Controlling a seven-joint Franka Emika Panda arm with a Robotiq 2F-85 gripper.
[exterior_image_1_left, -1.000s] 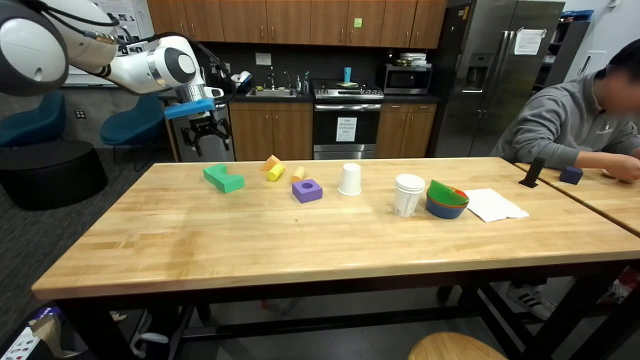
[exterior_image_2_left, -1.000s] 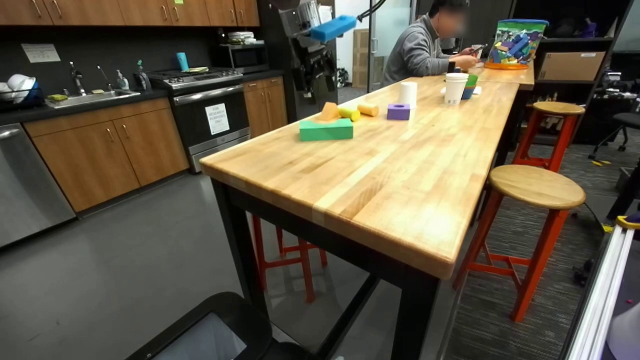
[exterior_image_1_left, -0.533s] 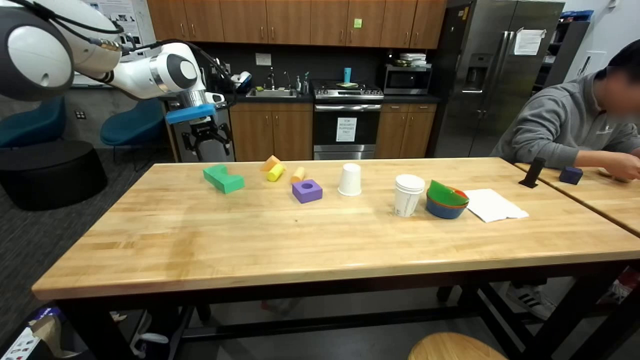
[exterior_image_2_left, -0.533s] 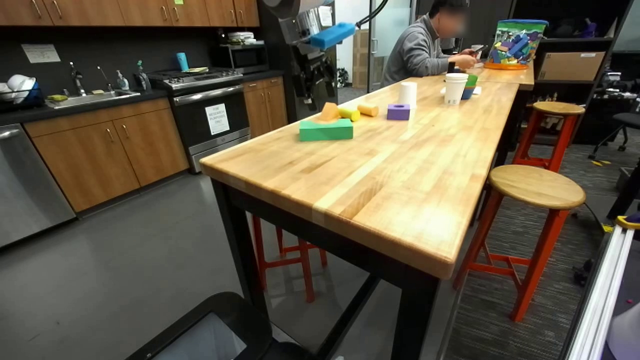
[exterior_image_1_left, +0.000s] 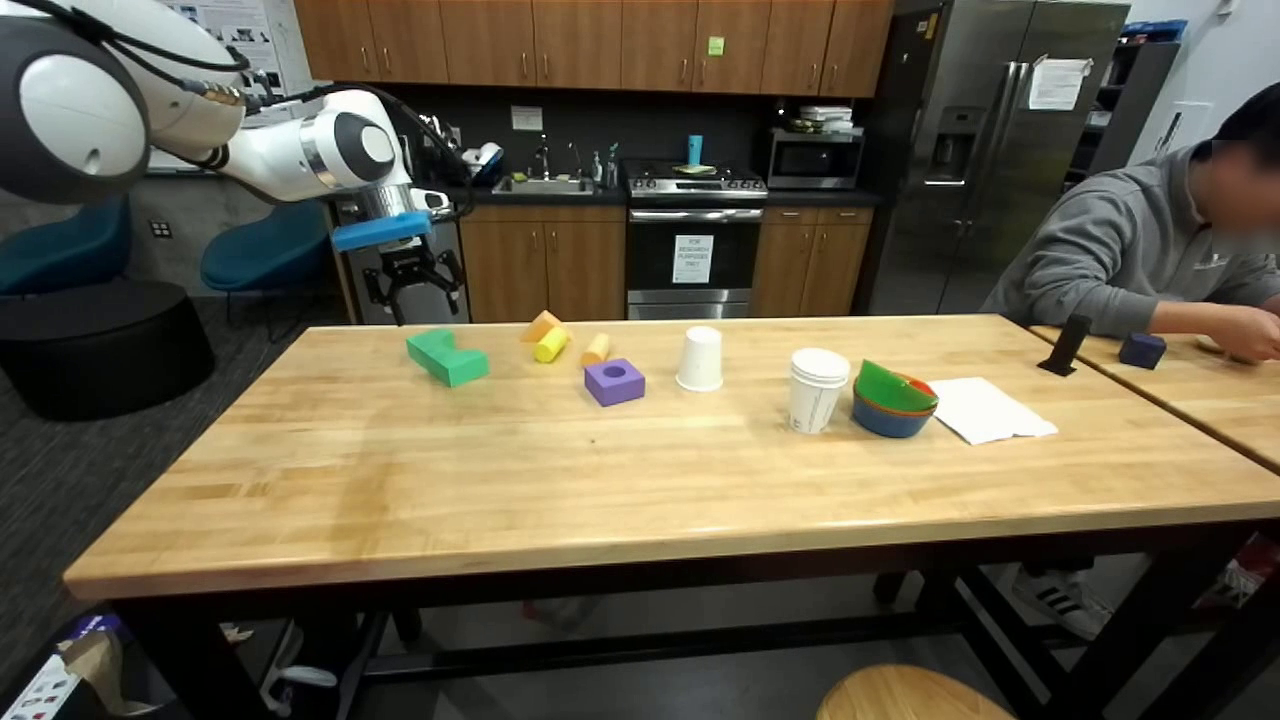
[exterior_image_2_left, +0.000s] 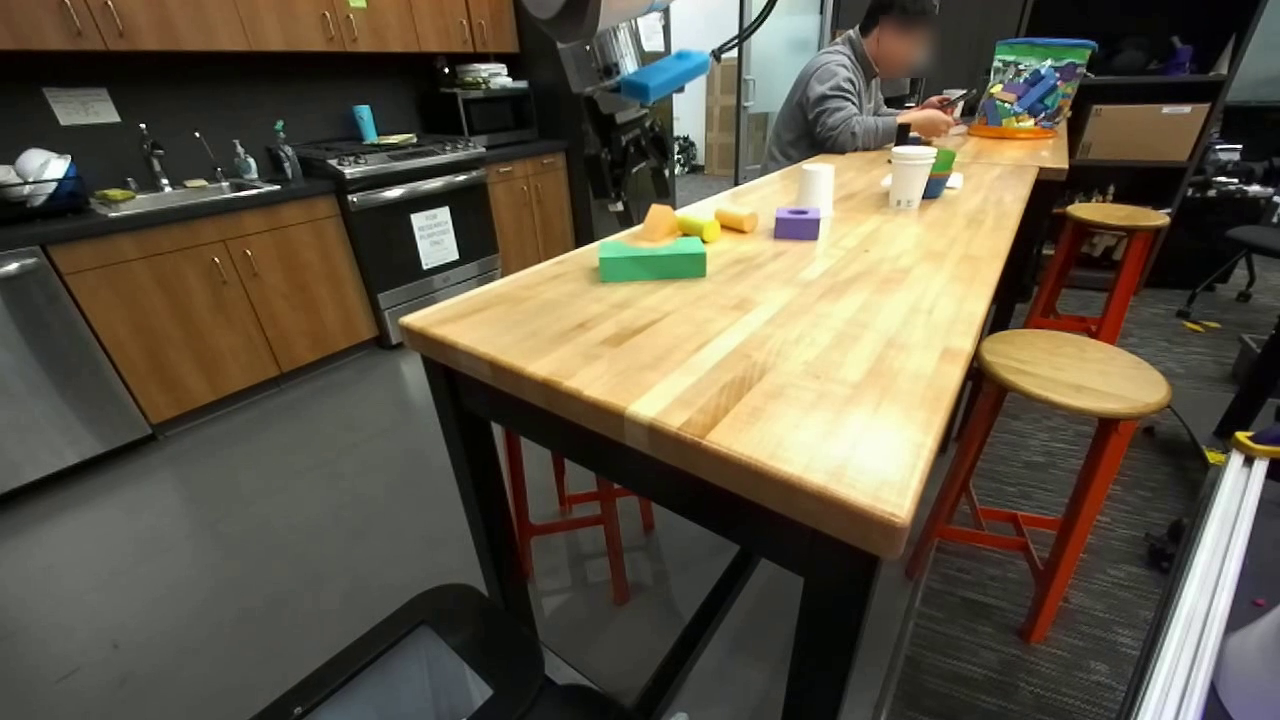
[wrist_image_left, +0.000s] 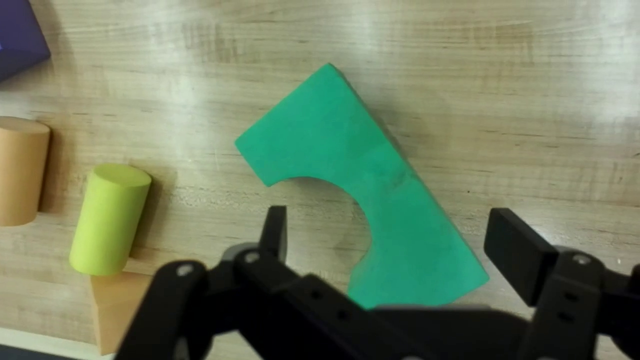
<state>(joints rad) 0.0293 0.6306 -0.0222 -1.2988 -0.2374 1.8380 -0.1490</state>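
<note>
My gripper (wrist_image_left: 390, 235) stands open, its black fingers (wrist_image_left: 520, 255) wide apart with nothing held. Below them in the wrist view lies a green block (wrist_image_left: 395, 200) with a curved notch, apart from both pads. Part of its lower end is hidden behind the gripper. In an exterior view the gripper (exterior_image_1_left: 428, 300) hangs over the table's far left edge, close to the green block (exterior_image_1_left: 447, 358). A yellow cylinder (wrist_image_left: 111, 220) and an orange wedge block (wrist_image_left: 117, 305) lie to the left in the wrist view. Beyond them are an orange cylinder (wrist_image_left: 20, 170) and a purple block (wrist_image_left: 20, 40).
Farther along the wooden table (exterior_image_1_left: 500, 480) are an upturned white cup (exterior_image_1_left: 700, 360), stacked white cups (exterior_image_1_left: 817, 390), a blue bowl (exterior_image_1_left: 888, 418) holding a green piece, and white paper (exterior_image_1_left: 990, 410). A person (exterior_image_1_left: 1120, 230) sits at the adjoining table. Stools (exterior_image_2_left: 1075, 372) stand beside the table.
My gripper has come down a little in both exterior views, mostly in the earlier half second, and stays open. The blocks and cups have not moved.
</note>
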